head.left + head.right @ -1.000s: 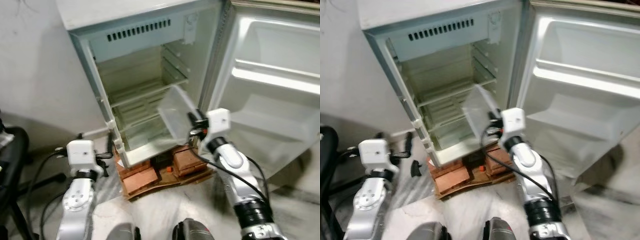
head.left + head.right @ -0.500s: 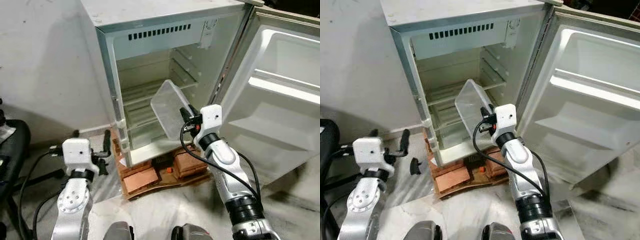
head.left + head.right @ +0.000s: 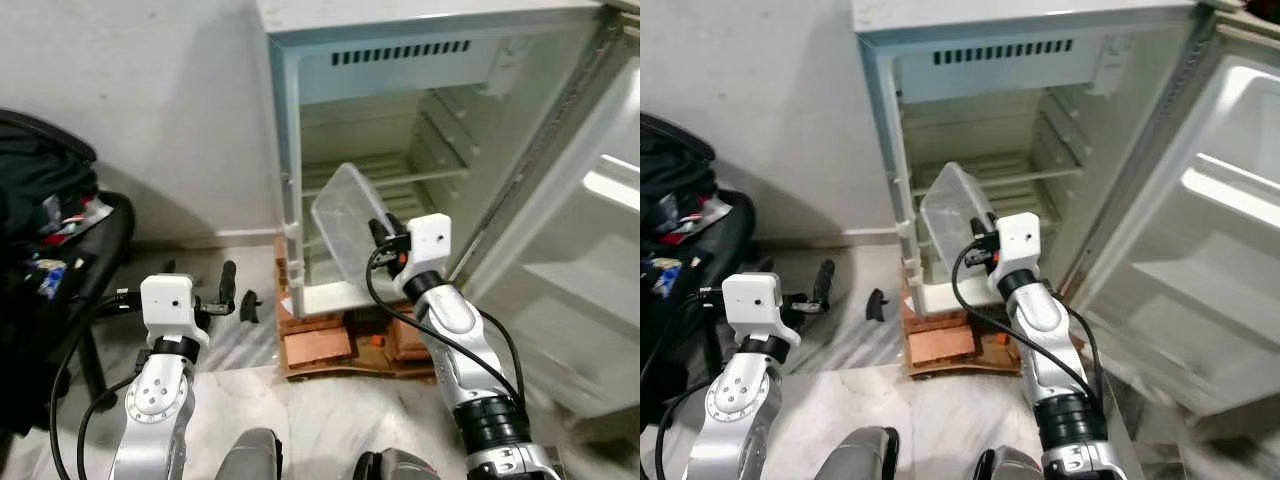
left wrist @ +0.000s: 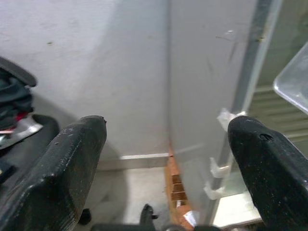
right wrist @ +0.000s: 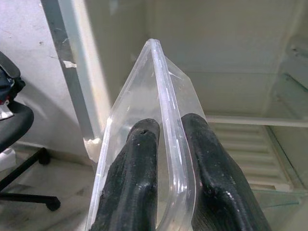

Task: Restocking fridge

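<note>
A small fridge [image 3: 420,150] stands on bricks with its door [image 3: 590,230] swung wide to the right, its wire shelves bare. My right gripper [image 3: 384,232] is shut on the rim of a clear plastic container [image 3: 350,215], held tilted just in front of the fridge's lower shelf. In the right wrist view both fingers [image 5: 139,187] pinch the container's edge [image 5: 166,120]. My left gripper [image 3: 232,295] hangs low over the floor to the left of the fridge, open and holding nothing; its fingers [image 4: 72,163] stand wide apart in the left wrist view.
A black chair [image 3: 60,270] piled with clothes and bags stands at the far left. Red bricks [image 3: 320,345] lie under the fridge. A grey wall [image 3: 150,100] runs behind. The floor is pale marble tile [image 3: 330,410].
The camera has swung left, so the fridge sits further right and the chair has come into view. The right gripper keeps hold of the container near the fridge opening.
</note>
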You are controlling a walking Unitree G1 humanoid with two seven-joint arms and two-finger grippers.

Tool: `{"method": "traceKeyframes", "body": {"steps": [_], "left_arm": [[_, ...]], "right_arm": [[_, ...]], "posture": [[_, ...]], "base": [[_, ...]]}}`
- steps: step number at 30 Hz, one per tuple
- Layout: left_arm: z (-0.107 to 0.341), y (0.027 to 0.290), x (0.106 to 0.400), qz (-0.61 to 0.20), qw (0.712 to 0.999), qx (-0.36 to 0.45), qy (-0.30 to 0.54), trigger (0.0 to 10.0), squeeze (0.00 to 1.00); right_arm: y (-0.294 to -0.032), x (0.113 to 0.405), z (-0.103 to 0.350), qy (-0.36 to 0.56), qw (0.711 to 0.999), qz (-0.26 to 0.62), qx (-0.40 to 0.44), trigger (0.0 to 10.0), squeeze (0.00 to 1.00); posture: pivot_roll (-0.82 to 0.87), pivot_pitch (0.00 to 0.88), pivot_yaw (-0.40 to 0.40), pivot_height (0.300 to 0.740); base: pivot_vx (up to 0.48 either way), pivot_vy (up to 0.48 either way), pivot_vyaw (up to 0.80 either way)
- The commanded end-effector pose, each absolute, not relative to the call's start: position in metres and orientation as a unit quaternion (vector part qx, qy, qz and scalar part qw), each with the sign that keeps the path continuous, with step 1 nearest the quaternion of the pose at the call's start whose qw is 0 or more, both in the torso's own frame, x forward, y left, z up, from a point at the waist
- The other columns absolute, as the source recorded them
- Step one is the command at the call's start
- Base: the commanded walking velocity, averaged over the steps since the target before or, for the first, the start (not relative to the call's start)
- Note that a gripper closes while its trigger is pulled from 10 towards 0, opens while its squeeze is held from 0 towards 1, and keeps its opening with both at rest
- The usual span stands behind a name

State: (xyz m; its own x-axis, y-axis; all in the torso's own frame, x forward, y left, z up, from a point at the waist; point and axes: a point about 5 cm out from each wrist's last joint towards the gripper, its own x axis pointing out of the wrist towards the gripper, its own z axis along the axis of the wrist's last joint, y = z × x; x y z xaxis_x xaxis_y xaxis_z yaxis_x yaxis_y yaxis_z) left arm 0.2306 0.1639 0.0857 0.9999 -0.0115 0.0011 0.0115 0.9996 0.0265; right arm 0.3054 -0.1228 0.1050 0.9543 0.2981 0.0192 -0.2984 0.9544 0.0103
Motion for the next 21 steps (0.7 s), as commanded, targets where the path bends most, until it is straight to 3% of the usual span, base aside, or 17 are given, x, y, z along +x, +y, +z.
{"method": "traceKeyframes", "body": {"steps": [1, 10, 21], "left_arm": [[0.0857, 0.1637, 0.2304, -0.011, 1.000, 0.012, 0.003, 10.0, 0.00], [0.0853, 0.1640, 0.2274, -0.012, 1.000, 0.013, 0.006, 10.0, 0.00], [0.0843, 0.1665, 0.2263, -0.003, 1.000, 0.018, 0.009, 10.0, 0.00]], "right_arm": [[-0.1240, 0.3037, 0.1083, -0.018, 0.989, 0.144, 0.010, 10.0, 0.00], [-0.1239, 0.3050, 0.1080, -0.015, 0.990, 0.141, 0.021, 10.0, 0.00], [-0.1231, 0.3052, 0.1080, -0.015, 0.989, 0.143, 0.020, 10.0, 0.00]], "posture": [[0.13, 0.100, 0.007, 0.740], [0.13, 0.107, 0.002, 0.740], [0.13, 0.114, 0.002, 0.740]], "base": [[0.000, 0.000, 0.00], [0.000, 0.000, 0.00], [0.000, -0.393, 0.00]]}}
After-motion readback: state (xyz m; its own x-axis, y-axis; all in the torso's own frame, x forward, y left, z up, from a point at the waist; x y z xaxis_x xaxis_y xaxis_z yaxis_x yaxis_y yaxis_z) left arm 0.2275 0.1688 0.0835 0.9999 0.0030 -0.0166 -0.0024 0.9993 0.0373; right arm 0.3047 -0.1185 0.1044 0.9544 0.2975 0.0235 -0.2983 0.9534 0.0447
